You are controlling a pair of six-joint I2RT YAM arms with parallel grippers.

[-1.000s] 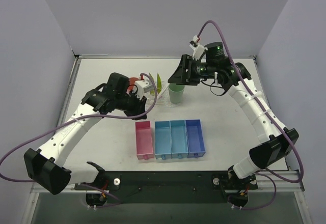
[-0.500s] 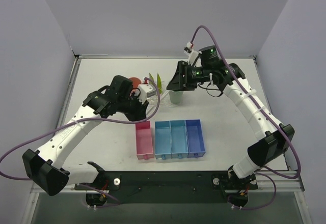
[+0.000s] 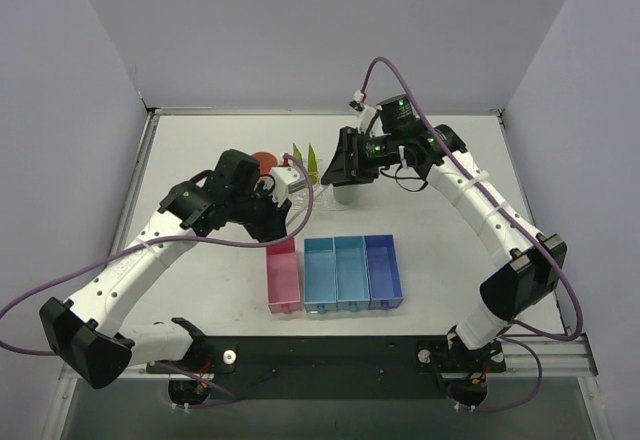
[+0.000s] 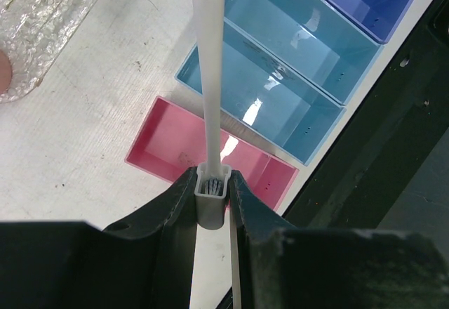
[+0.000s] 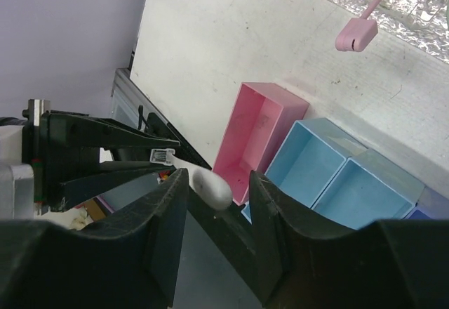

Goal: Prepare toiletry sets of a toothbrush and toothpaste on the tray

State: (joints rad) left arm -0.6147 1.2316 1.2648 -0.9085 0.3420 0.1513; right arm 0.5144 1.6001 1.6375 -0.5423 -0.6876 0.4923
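Right tool (image 5: 216,181) further left now, upper centre, spread around toothbrush (image 4: 209,77) handle; left tool (image 4: 212,182) tight on its head.

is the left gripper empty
No, the left gripper is shut on the capped head of the toothbrush.

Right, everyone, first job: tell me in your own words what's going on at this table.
The left tool is shut on the head end of a white toothbrush. The right tool has its fingers on either side of the handle's far end, with a gap showing, so it looks like a handover that is not yet complete. The toothpaste tubes show just behind the tools in the top view.
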